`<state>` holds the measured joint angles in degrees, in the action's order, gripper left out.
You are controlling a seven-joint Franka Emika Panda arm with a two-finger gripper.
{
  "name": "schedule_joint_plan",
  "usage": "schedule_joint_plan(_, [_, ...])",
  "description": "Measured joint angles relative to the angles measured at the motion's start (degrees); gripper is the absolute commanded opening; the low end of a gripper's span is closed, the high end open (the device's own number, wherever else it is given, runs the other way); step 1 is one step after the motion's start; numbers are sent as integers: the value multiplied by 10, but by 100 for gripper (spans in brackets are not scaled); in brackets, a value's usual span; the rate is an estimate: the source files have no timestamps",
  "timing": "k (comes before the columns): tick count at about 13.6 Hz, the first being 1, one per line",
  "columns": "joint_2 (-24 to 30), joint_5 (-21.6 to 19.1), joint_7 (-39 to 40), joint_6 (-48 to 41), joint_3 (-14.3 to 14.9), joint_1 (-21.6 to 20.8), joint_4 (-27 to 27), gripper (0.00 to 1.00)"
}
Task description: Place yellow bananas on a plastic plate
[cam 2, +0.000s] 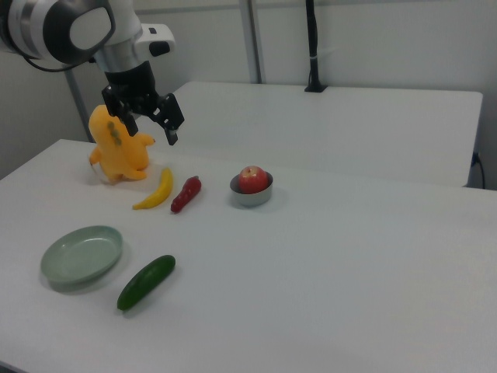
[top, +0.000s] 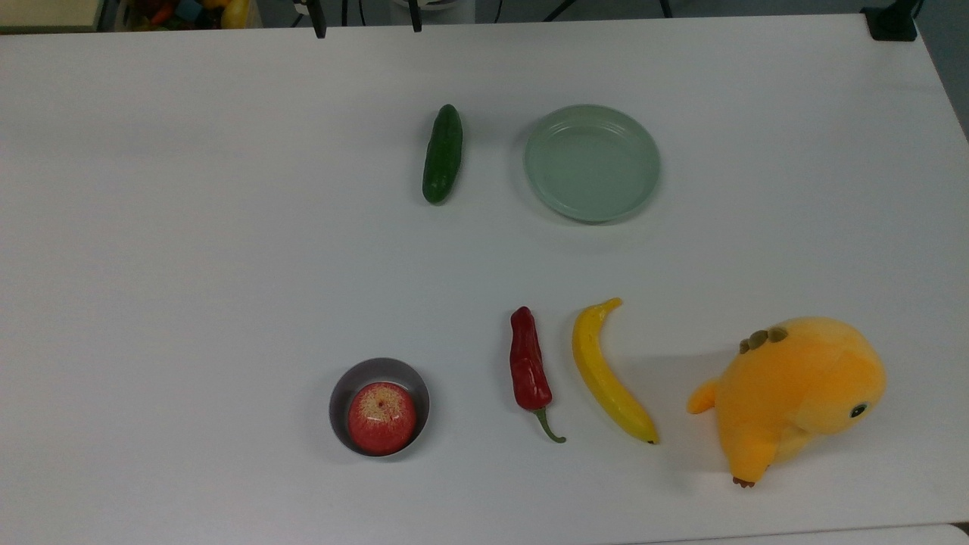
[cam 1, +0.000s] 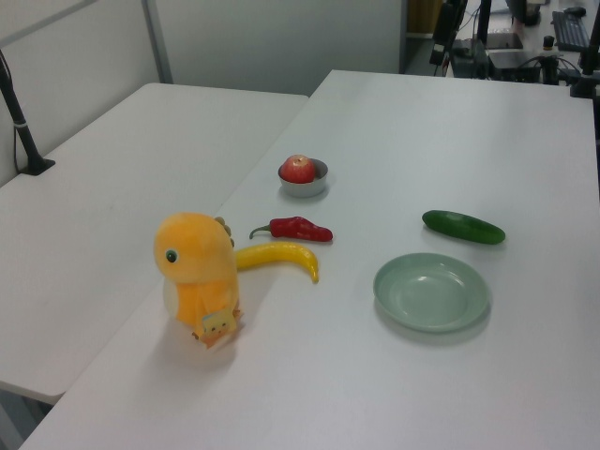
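Right view, front of the worktop (cam 2: pixel 326 256) first: I see the cucumber (cam 2: pixel 146 281) lying nearest, just beside the plastic plate (cam 2: pixel 81 254), which sits bare at the right view's left. Further back is a row: grey bowl (cam 2: pixel 251 191) with a red apple (cam 2: pixel 251 179) in it, red chili pepper (cam 2: pixel 185 193), then the yellow bananas (cam 2: pixel 156 189), one single curved fruit flat on the worktop, touching nothing, well apart from the plate. Behind it stands the orange plush toy (cam 2: pixel 118 148).

Arm: my pincer (cam 2: pixel 152 127) hangs in the air near the top view's top edge, past the cucumber, in front of the plush in the right view, wrist pointing down and tilted. Fingers spread apart, nothing between them, clear of everything on the worktop.

Top view: banana (top: pixel 608 372) lies between chili (top: pixel 530 369) and plush (top: pixel 793 393), dark tip toward the top view's bottom edge; plate (top: pixel 592 162) sits up-frame of it, cucumber (top: pixel 443 153) at the plate's left in the top view, bowl (top: pixel 378 406) lower left.

Left view: plush (cam 1: pixel 195 275) nearest, banana (cam 1: pixel 278 256) just beside it, plate (cam 1: pixel 431 292) to the left view's right.
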<state>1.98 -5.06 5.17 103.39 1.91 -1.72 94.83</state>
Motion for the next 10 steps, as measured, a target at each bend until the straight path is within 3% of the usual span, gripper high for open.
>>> schedule_joint_plan(10, [-24,-1,1,-1,-4,-22,-6,100])
